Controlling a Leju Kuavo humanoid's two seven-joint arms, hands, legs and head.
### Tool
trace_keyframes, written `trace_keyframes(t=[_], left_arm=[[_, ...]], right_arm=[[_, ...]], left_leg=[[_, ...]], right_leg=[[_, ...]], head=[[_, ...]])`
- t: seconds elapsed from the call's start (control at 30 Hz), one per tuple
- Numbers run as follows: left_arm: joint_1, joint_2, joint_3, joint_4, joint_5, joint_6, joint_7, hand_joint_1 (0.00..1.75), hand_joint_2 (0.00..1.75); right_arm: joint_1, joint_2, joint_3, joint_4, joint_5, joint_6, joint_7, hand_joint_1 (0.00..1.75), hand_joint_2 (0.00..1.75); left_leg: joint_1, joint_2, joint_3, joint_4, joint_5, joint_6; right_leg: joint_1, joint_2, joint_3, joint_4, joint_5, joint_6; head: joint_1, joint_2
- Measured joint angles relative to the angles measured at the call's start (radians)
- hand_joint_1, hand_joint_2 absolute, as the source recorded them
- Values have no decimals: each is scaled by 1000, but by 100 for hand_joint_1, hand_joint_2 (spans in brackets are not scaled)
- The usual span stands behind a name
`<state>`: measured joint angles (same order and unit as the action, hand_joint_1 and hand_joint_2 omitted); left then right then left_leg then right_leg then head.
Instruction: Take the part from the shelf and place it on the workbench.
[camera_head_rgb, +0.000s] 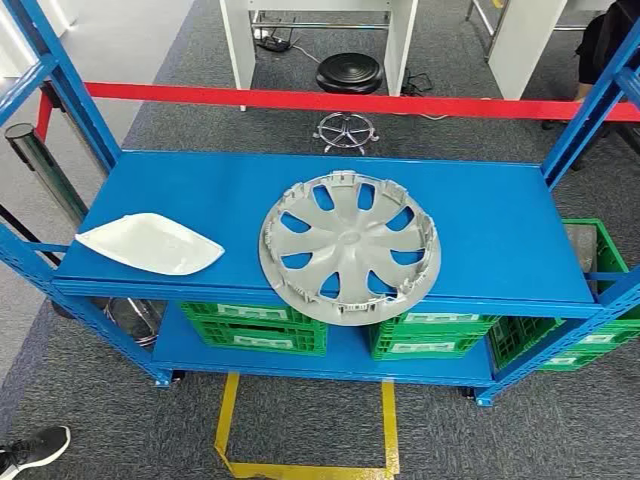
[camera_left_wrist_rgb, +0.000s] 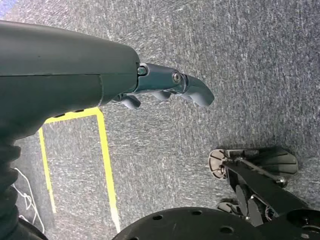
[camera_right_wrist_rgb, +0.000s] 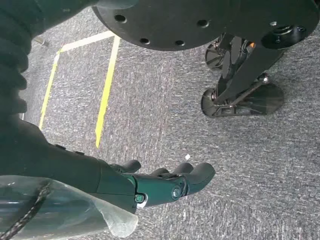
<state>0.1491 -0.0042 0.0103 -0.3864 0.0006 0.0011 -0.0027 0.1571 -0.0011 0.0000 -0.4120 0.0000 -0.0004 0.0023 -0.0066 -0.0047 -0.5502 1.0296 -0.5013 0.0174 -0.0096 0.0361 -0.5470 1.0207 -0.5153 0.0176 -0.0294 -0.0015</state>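
A silver wheel cover (camera_head_rgb: 349, 245) lies flat on the blue shelf top (camera_head_rgb: 490, 215), its front edge hanging slightly over the shelf's front lip. A white curved panel (camera_head_rgb: 149, 243) lies at the shelf's left end. My left hand (camera_left_wrist_rgb: 166, 89) hangs over the grey carpet with its fingers loosely extended and nothing in them. My right hand (camera_right_wrist_rgb: 166, 182) also hangs above the carpet, fingers extended and empty. Both hands are far from the shelf parts.
Green crates (camera_head_rgb: 256, 327) sit on the lower shelf level. A red barrier tape (camera_head_rgb: 302, 100) runs behind the shelf, with a black stool (camera_head_rgb: 348, 75) and white table legs beyond. Yellow floor tape (camera_head_rgb: 302, 460) marks the carpet in front. A person's shoe (camera_head_rgb: 34, 447) is at lower left.
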Motion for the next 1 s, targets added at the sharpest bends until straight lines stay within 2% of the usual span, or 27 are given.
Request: trace_keyframes(t=[0.4, 1.0], left_arm=[[-2, 0, -9, 0, 17, 1, -4, 0, 175], [-65, 12, -305, 50, 530, 66, -157, 0, 175]], right_arm=[[-2, 0, -1, 1, 2, 0, -5, 0, 175], [-60, 22, -116, 53, 95, -20, -179, 0, 175]], left_leg=[[0, 0, 0, 0, 0, 0], [0, 0, 1, 0, 0, 0]], right_leg=[[0, 0, 0, 0, 0, 0], [0, 0, -1, 0, 0, 0]], head=[[0, 0], [0, 0]])
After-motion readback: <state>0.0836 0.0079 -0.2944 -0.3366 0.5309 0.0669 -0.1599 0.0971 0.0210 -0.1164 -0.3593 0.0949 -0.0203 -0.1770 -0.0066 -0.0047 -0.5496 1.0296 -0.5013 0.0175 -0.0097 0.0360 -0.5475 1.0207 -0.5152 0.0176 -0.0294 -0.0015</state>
